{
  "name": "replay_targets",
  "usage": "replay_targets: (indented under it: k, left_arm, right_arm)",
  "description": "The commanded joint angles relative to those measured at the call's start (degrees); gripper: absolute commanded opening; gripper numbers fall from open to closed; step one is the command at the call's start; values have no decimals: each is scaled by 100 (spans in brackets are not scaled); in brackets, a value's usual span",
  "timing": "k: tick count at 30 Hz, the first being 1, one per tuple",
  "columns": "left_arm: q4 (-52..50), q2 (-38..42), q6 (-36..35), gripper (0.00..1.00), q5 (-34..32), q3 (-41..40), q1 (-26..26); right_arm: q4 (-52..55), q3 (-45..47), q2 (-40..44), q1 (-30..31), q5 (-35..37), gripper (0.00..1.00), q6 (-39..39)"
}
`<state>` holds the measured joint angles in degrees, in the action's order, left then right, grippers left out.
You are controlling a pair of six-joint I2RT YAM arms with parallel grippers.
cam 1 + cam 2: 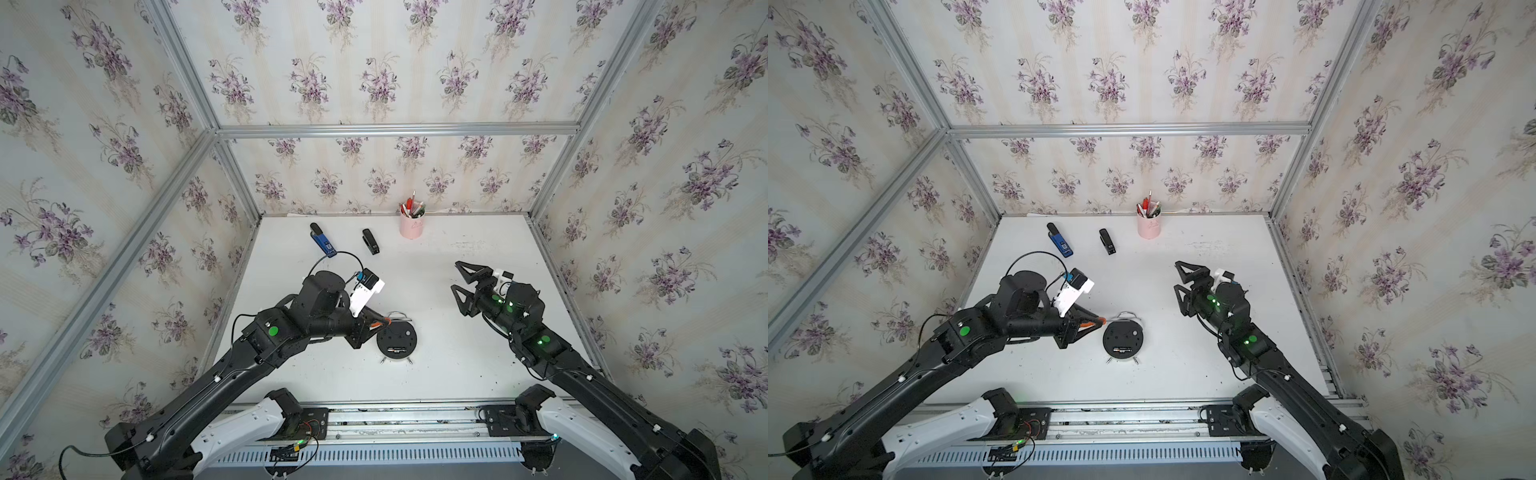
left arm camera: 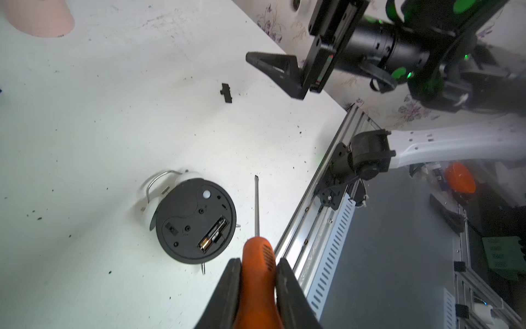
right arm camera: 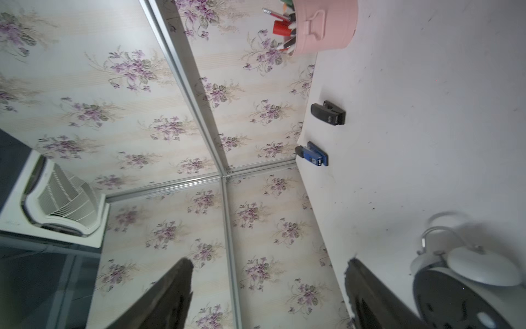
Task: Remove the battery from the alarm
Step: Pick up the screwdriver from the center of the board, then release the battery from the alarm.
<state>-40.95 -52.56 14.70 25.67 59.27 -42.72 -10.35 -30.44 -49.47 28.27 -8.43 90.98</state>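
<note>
My left gripper clamps the screwdriver, my right gripper gapes empty, and the battery, snug in the back slot of the face-down alarm, looks light, stiff and slick, so I'd pry at its gold end.

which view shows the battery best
The left wrist view: the battery lies close and sharp in the open slot in the back of the alarm, gold end showing. In both top views it is only a tiny sliver. The right wrist view catches the alarm's edge, not the battery.
</note>
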Motion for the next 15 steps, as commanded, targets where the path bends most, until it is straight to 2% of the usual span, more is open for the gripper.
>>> replay_targets:
  k: [1,10,15]
  left_arm:
    - [-473,58,-331,0,-143,-38,4]
    - [-830,-308,-621,0,-366,133,1]
    - [-1195,-628,-750,0,-660,291,-16]
  right_arm:
    - [836,-171,-274,-64,-781,85,-933]
    - [714,-259,-734,-67,-1200,82,-1355]
    - [1645,-861,-1429,119,-1451,80,-2422]
